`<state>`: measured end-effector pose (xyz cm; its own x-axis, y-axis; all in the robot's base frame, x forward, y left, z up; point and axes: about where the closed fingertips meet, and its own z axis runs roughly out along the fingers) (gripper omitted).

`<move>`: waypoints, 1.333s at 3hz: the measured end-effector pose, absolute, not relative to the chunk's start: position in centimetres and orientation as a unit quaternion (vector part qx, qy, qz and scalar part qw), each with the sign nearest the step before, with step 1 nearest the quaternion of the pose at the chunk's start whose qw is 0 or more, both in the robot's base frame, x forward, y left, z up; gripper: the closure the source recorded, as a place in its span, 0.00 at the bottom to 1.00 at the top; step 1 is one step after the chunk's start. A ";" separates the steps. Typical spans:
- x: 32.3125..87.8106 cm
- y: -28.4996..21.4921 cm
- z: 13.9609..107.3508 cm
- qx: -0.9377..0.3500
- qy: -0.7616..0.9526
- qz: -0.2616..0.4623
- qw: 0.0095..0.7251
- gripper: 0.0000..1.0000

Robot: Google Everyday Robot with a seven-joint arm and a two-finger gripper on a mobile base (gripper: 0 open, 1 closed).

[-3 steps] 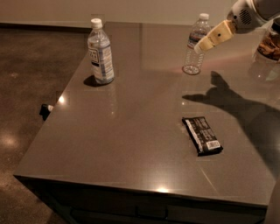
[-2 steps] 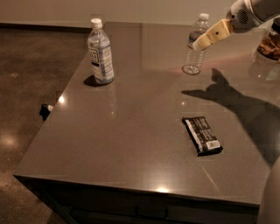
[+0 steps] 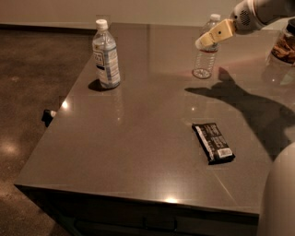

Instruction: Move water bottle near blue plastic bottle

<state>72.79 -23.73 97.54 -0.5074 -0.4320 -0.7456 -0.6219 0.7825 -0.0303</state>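
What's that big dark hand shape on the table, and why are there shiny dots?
In the camera view, the dark shape is the shadow of the arm on the table, lying below the claw, which is at the shoulder of the water bottle; also in the camera view, the shiny dots are light glare on the glossy top, near its left and front edges.

table: glossy grey-brown top, with light spots reflected. a dark snack bar in a black wrapper lies flat on its right half, angled, well clear of the near edge. a clear jar with brown contents stands at the far right, cut off by the frame, just right of the gripper, which hangs over the table's far right part. a small black item sits by the left edge. the floor is dark and speckled.
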 end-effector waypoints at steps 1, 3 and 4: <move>73.6 -23.5 97.3 -0.300 0.861 0.124 0.393 0.00; 74.5 -23.5 97.2 -0.288 0.860 0.132 0.400 0.36; 74.6 -23.1 97.3 -0.294 0.856 0.136 0.402 0.59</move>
